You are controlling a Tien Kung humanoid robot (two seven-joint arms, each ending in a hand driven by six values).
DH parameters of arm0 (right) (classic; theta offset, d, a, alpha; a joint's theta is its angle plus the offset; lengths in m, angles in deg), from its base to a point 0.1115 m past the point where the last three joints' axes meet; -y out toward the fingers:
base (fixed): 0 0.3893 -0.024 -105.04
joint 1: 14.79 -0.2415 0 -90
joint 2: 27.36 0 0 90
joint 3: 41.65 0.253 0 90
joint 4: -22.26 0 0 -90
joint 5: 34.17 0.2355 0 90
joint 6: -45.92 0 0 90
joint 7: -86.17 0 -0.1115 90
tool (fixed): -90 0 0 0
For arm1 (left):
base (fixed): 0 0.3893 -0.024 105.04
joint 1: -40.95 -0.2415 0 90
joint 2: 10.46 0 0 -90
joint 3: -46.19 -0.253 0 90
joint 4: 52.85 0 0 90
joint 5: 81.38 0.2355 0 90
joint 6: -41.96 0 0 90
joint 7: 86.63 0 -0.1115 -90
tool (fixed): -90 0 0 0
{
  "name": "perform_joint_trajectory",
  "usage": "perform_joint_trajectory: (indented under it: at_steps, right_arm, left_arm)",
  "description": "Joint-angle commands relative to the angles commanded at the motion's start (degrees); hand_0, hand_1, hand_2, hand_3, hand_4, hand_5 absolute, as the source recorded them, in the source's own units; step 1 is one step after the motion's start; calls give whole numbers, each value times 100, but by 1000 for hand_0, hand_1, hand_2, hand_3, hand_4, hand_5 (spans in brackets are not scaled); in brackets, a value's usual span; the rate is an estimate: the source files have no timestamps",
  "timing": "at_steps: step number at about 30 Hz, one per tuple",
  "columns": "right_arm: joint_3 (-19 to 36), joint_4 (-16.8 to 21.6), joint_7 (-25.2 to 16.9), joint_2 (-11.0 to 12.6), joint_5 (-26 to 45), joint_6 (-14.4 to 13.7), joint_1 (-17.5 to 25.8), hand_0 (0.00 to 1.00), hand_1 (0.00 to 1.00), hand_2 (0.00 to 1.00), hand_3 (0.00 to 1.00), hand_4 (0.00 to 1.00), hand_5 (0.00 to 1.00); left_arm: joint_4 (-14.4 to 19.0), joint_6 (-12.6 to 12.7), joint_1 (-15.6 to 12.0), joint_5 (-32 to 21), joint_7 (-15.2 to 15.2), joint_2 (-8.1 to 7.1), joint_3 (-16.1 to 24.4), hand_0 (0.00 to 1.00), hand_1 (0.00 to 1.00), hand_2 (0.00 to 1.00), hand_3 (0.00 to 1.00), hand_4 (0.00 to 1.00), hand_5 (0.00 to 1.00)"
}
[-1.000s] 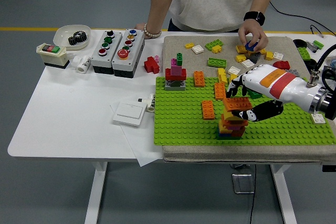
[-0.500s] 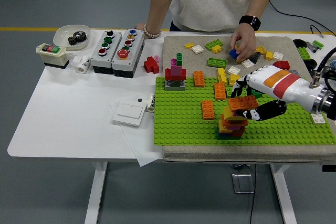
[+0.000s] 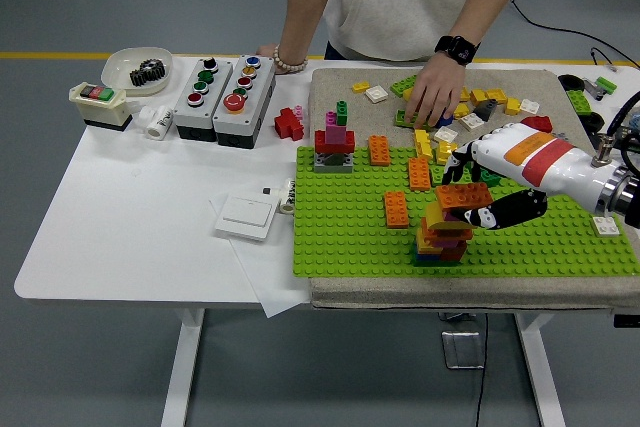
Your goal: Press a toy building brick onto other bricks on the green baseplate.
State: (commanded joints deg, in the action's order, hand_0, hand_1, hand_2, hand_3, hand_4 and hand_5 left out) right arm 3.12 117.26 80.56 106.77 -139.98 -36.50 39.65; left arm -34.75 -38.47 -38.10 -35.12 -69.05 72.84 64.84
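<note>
Flat orange brick (image 3: pixel 463 195), tilted atop the orange-and-red stack (image 3: pixel 443 232), right hand (image 3: pixel 480 187) fingers clamped on it.

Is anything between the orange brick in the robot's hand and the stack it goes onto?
Nothing visible. The right hand holds the flat orange brick directly over the orange and red brick stack on the green studded baseplate. The brick is tilted, apparently not fully seated.
</note>
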Motion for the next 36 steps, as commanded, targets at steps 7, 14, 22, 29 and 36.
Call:
perform_joint_trajectory:
  at_steps: [7,14,22,29,36]
  right_arm:
    - [-18,-8,0,-26,1,-1,-26,386,466,574,549,738,358]
    - [-21,2,3,-36,-4,8,-43,386,466,574,548,737,357]
    - [-33,35,9,-34,-1,34,-44,390,467,581,551,745,355]
    - [-30,27,9,-44,-23,62,-40,392,471,590,560,757,358]
    - [-13,-3,0,-49,-54,55,-31,402,478,604,567,776,364]
  left_arm:
    - [1,-2,14,-9,-1,0,-6,808,768,749,586,653,662]
    - [4,-5,19,-16,2,-1,-11,809,768,749,586,653,663]
    - [4,-13,19,-8,8,-1,-5,810,768,749,586,653,663]
    - [6,-8,20,-9,7,0,-7,809,769,748,586,652,662]
    - [8,-14,21,14,12,0,5,809,769,748,586,652,663]
